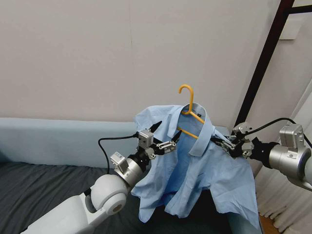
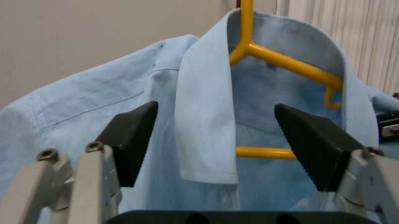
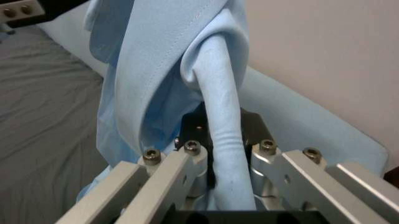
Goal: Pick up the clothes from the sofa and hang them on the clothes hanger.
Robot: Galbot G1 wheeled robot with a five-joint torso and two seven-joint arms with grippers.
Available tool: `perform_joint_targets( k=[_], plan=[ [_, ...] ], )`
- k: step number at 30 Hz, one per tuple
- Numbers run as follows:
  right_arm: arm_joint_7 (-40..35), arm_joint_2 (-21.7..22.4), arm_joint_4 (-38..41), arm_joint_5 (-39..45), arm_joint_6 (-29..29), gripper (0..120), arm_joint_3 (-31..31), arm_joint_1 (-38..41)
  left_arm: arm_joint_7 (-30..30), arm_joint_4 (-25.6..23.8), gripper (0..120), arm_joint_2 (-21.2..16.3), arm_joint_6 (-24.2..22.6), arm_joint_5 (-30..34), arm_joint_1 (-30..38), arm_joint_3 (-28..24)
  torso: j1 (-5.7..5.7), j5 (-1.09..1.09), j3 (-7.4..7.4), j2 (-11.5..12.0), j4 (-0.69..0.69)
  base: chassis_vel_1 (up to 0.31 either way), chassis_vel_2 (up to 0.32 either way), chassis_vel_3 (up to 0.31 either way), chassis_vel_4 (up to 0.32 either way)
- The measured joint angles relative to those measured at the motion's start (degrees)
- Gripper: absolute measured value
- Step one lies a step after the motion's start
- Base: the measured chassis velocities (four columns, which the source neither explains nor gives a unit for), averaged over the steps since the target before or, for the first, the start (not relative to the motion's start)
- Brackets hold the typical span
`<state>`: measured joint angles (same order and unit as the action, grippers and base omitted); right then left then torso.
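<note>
A light blue shirt (image 1: 195,170) hangs on a yellow hanger (image 1: 191,109), held up in the air before the wall. My right gripper (image 1: 225,146) is shut on the shirt's shoulder fold (image 3: 225,140), the cloth pinched between its fingers. My left gripper (image 1: 165,136) stands open right in front of the shirt's collar (image 2: 206,121); the collar edge and the yellow hanger (image 2: 283,63) lie between its black pads (image 2: 134,137) without being squeezed. The hanger's hook points up, free of any rail.
A pale blue sofa backrest (image 1: 53,139) runs along the wall, with a dark grey seat (image 1: 39,190) below. A dark rack pole (image 1: 263,63) slants up at the right, and a pale curtain (image 1: 297,117) hangs beyond it.
</note>
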<state>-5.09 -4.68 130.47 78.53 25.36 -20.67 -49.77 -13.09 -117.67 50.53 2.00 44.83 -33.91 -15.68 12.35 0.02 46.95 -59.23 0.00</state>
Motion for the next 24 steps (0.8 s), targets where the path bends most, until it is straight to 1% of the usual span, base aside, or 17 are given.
perform_joint_targets(
  k=[1, 5, 6, 7, 10, 11, 15, 16, 20, 24],
  plan=[
    [0.0, 0.0, 0.0, 0.0, 0.0, 7, 0.0, 0.0, 0.0, 0.0, 72, 0.0, 0.0, 0.0, 0.0, 0.0, 0.0, 0.0, 0.0, 0.0, 0.0, 0.0, 0.0, 0.0, 0.0],
    [-0.08, 0.27, -0.02, 0.36, 0.01, 7, -0.05, 0.02, -0.25, 1.22, 56, 0.84, -0.09, 0.55, 1.41, -1.24, 0.0, 0.0, 0.0, 0.0, 0.0, 0.0, 0.0, 0.0, 0.0],
    [-0.08, 0.27, -0.02, 0.36, 0.01, 7, -0.05, 0.02, -0.25, 1.22, 56, 0.84, -0.09, 0.55, 1.41, -1.24, 0.0, 0.0, 0.0, 0.0, 0.0, 0.0, 0.0, 0.0, 0.0],
    [-0.08, 0.32, -0.01, 0.41, 0.01, 7, -0.09, 0.02, -0.32, 1.51, 50, 1.13, -0.14, 0.79, 1.81, -1.77, 0.0, -0.01, 0.0, 0.0, 0.0, 0.0, 0.0, 0.0, 0.0],
    [-0.08, 0.34, 0.06, 0.48, 0.01, 7, -0.17, 0.03, -0.65, 2.41, 36, 2.13, -0.24, 1.11, 2.89, -3.08, 0.0, 0.0, 0.0, 0.0, 0.0, 0.0, 0.0, 0.0, 0.0],
    [-0.08, 0.34, 0.06, 0.48, 0.01, 7, -0.17, 0.03, -0.65, 2.41, 36, 2.13, -0.24, 1.11, 2.89, -3.08, 0.0, 0.0, 0.0, 0.0, 0.0, 0.0, 0.0, 0.0, 0.0],
    [-0.08, 0.33, 0.03, 0.59, 0.01, 7, -0.19, 0.03, -1.16, 3.44, 19, 3.42, -0.25, 1.3, 3.4, -3.76, 0.0, -0.01, 0.0, 0.0, 0.01, 0.0, 0.0, 0.0, 0.0],
    [-0.08, 0.33, 0.03, 0.59, 0.01, 7, -0.19, 0.03, -1.16, 3.44, 19, 3.42, -0.25, 1.3, 3.4, -3.76, 0.0, -0.01, 0.0, 0.0, 0.01, 0.0, 0.0, 0.0, 0.0],
    [-0.07, 0.35, -0.31, 0.48, 0.02, 7, -0.09, -0.02, -1.22, 3.46, 1, 4.23, -0.08, 1.39, 4.02, -4.23, 0.0, 0.0, 0.0, 0.0, 0.0, 0.0, 0.0, 0.0, 0.0],
    [-0.13, 0.35, -0.54, 0.45, 0.02, 7, -0.1, -0.03, -1.22, 3.21, 0, 4.57, 0.1, 1.65, 4.77, -4.7, 0.0, -0.01, 0.0, 0.0, 0.0, 0.0, 0.0, 0.0, 0.0]
  ],
)
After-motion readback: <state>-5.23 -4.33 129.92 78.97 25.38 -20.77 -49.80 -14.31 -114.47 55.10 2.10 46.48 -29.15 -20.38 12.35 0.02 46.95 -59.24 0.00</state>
